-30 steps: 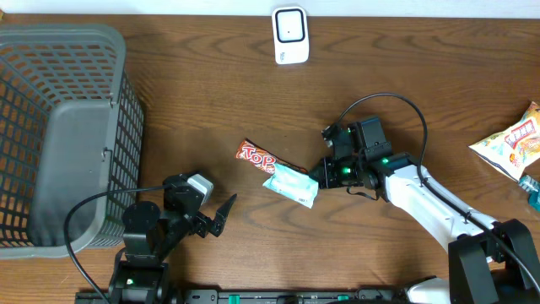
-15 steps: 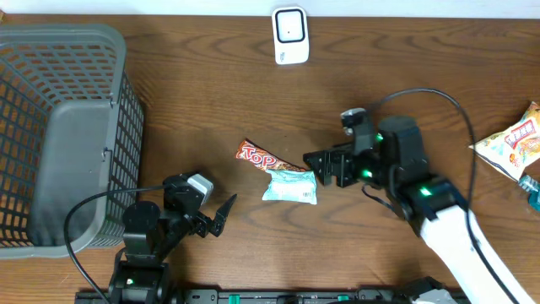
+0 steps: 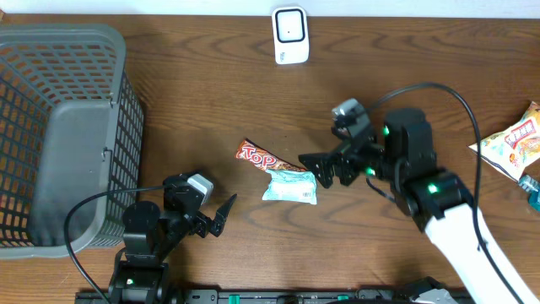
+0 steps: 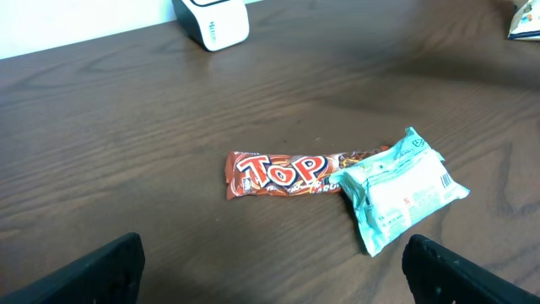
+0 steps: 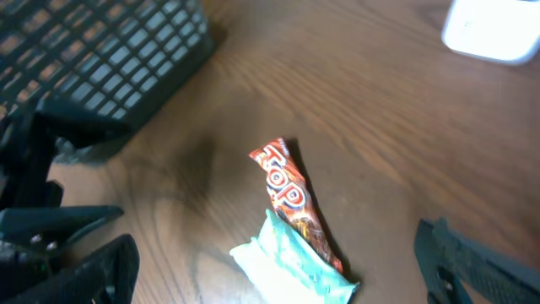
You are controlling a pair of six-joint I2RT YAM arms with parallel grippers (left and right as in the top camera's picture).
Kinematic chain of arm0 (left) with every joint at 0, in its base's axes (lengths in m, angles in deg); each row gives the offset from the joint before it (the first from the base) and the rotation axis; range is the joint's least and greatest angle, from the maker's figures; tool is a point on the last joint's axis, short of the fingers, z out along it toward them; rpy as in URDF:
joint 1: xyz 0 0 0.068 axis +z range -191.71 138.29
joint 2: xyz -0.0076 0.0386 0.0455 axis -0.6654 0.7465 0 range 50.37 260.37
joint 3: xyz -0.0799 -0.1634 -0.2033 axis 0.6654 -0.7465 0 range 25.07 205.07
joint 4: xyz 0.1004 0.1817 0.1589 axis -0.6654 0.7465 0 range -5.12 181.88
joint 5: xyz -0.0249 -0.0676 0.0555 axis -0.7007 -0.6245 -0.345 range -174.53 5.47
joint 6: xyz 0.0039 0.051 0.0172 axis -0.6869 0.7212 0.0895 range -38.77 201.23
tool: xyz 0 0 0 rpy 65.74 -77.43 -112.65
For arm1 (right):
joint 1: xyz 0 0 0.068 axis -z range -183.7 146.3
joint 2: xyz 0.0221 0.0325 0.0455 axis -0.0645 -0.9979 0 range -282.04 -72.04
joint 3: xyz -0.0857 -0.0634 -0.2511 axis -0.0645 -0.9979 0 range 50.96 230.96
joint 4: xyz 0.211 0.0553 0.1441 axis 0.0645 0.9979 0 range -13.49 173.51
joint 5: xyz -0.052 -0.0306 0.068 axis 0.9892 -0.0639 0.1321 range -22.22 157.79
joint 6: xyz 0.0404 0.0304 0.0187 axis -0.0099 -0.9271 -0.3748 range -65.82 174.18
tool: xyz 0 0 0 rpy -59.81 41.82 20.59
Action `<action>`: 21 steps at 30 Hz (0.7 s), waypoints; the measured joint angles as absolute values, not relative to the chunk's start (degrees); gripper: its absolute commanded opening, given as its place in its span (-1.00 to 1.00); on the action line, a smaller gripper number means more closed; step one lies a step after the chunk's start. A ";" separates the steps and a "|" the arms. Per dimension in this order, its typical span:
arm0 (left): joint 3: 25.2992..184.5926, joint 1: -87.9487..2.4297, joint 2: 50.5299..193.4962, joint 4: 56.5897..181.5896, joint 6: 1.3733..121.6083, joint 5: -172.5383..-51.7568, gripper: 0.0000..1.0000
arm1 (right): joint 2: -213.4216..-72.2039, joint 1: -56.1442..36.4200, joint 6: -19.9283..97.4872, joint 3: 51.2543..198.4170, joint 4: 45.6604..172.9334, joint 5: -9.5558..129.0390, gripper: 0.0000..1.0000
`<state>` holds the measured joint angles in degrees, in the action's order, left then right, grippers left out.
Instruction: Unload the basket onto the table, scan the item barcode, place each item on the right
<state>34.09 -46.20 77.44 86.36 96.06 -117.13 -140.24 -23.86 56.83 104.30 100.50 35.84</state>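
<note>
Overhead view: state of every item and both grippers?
teal packet, lying flat, not held, overlapping one end of the bar.
Top bar, lying flat, label up, not held.
scanner, upright at the far edge.
basket, upright.
snack bag, lying at the right edge, partly out of frame.
left gripper, open, holding nothing.
right gripper, open, holding nothing, beside the packet.

Open table (image 3: 211, 101) all around the teal pack (image 3: 289, 187), except the candy bar (image 3: 256, 156) tucked under its edge. Basket (image 3: 126, 127) blocks the left.
</note>
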 measured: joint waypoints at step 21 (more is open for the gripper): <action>34.09 -46.20 77.44 86.36 96.06 -117.13 0.96 | -176.20 -29.26 88.79 123.99 126.90 32.65 0.77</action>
<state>34.09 -46.20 77.44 86.36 96.06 -117.13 -176.20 -29.26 88.79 123.99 126.90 32.65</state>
